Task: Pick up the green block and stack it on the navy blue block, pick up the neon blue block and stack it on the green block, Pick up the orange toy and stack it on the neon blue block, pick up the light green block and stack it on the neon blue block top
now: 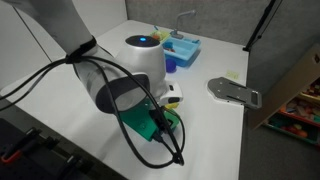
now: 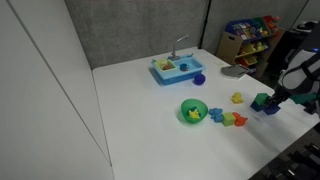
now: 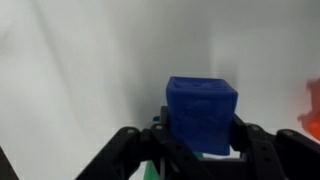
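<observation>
In the wrist view my gripper [image 3: 200, 140] is shut on the neon blue block [image 3: 202, 108], a bright blue cube held between both fingers. A sliver of the green block [image 3: 152, 170] shows just below it. The orange toy [image 3: 313, 108] shows at the right edge. In an exterior view the gripper [image 2: 272, 101] is at the table's right end, with the green block [image 2: 260, 100] beside it. The neon blue block shows in the gripper. The orange toy [image 2: 239, 121] and the light green block [image 2: 228, 119] lie left of the gripper.
A green bowl [image 2: 193, 111] holding a yellow toy stands mid-table, with a light-blue toy [image 2: 215, 115] next to it. Another yellow toy [image 2: 237, 97] lies behind. A blue toy sink [image 2: 175, 68] and a purple cup [image 2: 199, 77] stand at the back. The table edge is close on the right.
</observation>
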Robot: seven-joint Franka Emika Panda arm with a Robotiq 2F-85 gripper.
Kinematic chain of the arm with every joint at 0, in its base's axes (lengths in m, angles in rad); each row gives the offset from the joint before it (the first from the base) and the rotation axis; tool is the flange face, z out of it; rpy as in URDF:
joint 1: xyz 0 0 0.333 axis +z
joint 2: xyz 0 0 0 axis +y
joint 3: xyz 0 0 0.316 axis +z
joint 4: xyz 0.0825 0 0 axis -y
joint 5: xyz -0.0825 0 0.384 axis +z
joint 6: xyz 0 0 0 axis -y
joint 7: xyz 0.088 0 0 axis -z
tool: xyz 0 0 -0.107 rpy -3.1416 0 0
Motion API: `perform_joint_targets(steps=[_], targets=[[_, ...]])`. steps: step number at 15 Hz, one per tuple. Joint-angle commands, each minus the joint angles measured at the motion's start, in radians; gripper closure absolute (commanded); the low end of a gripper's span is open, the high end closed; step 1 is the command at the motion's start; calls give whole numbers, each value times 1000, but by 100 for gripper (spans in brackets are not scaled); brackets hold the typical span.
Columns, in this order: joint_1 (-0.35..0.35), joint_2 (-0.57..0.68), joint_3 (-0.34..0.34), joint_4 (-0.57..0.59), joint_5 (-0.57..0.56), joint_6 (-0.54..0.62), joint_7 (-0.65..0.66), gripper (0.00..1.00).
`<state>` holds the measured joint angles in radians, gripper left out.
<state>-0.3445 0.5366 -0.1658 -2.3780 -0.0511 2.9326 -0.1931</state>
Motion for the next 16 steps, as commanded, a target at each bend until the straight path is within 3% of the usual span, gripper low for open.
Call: perform_joint_targets(steps=[1, 9, 16], targets=[[-4, -137, 24, -56, -3, -80, -38, 72], [33, -248, 6, 17, 6, -234, -14, 72], [48, -183, -30, 145, -14, -247, 14, 72]])
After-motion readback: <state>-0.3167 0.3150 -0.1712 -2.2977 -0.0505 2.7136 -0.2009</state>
